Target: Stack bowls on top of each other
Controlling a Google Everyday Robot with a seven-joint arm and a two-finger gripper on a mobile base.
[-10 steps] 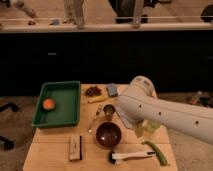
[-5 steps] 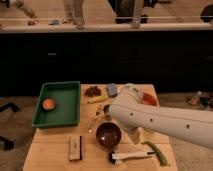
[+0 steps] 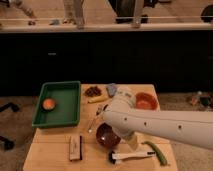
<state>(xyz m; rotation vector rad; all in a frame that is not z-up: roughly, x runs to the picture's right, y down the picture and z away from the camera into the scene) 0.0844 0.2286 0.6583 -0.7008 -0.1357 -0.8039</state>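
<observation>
One maroon bowl (image 3: pixel 106 136) beside the wide-open, empty gripper (image 3: pixel 131 142), orange bowl (image 3: pixel 146 101) beyond the white arm (image 3: pixel 165 125).

Dim room behind a pale wooden tabletop

The tabletop (image 3: pixel 50 152) stands near, on grey floor (image 3: pixel 17 125). Beyond it a long dark cabinet front (image 3: pixel 100 57) spans the far side under a light ledge (image 3: pixel 165 26). Black chair-base legs (image 3: pixel 7 107) show at far left.

The table (image 3: pixel 50 152) is seen as pale matt wood, the tray (image 3: pixel 56 123) as smooth green plastic. The maroon bowl (image 3: pixel 106 136) and orange bowl (image 3: pixel 146 101) are finished smooth. The gripper is visible below the glossy white arm (image 3: pixel 160 125), over the table.
</observation>
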